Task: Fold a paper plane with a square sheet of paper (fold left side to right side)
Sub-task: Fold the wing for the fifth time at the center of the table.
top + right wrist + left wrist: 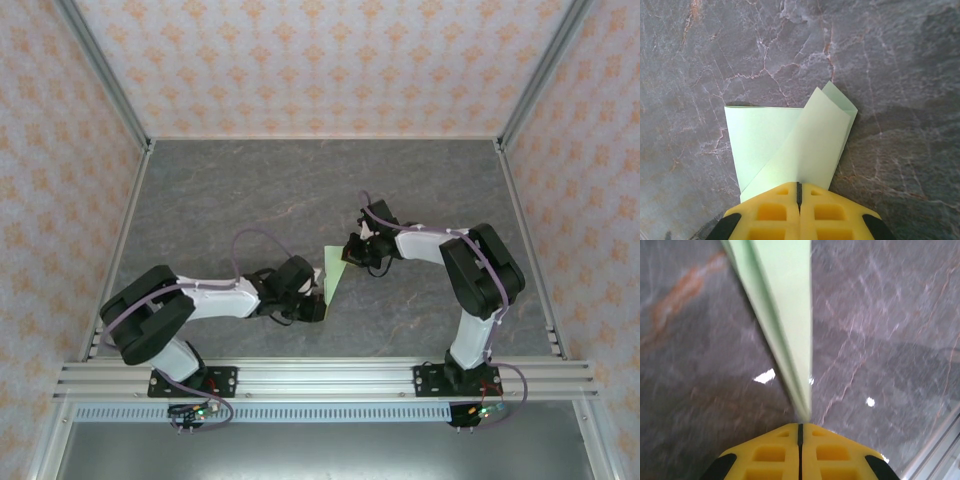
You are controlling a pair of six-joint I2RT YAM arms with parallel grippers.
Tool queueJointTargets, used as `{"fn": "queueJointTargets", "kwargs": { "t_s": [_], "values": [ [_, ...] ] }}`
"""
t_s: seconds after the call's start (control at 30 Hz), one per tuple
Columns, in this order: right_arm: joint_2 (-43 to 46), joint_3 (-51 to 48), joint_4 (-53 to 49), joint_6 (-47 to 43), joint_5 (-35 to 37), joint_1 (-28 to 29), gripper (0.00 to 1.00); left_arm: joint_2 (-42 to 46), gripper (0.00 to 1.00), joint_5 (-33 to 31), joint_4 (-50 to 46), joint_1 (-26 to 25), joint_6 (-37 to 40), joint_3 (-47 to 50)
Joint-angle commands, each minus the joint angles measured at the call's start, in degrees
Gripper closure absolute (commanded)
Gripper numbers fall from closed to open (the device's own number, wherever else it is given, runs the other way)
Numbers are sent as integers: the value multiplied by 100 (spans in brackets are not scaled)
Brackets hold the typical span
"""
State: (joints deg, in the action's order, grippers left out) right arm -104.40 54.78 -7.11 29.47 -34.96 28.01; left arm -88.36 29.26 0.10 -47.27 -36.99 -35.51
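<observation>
The square sheet of paper [333,275] is pale green and partly folded into a narrow wedge on the grey table, between my two arms. In the left wrist view the sheet of paper [785,315] runs edge-on, its layers tapering to a point that ends at the closed line of my left gripper [801,426], which is shut on that tip. In the right wrist view the sheet of paper [790,145] lies flat with one flap curling up. My right gripper [799,184] is shut, its tips over the paper's near edge. From above, the left gripper [318,303] and right gripper [352,255] sit at opposite ends.
The grey marble table [300,190] is open behind the arms. An aluminium rail [320,375] with the arm bases runs along the near edge, and the rail [940,455] lies close to my left gripper. Patterned walls enclose the table on three sides.
</observation>
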Motion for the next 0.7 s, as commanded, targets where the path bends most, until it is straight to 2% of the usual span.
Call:
{"fn": "queueJointTargets", "kwargs": {
  "t_s": [0.0,0.2,0.47,0.67],
  "values": [
    [-327,-47,-427,-110,629,-9,97,467,92,-8,-561,9,45,-61],
    [-343,-17,-422,-114,586,-15,97,633,91,80,-712,376,107,-520],
    [-353,24,-474,-136,543,-14,97,-542,90,309,-523,525,348,-1434],
    [-385,33,-458,-140,499,-7,97,-1229,90,89,-645,533,526,-2014]
  ]
}}
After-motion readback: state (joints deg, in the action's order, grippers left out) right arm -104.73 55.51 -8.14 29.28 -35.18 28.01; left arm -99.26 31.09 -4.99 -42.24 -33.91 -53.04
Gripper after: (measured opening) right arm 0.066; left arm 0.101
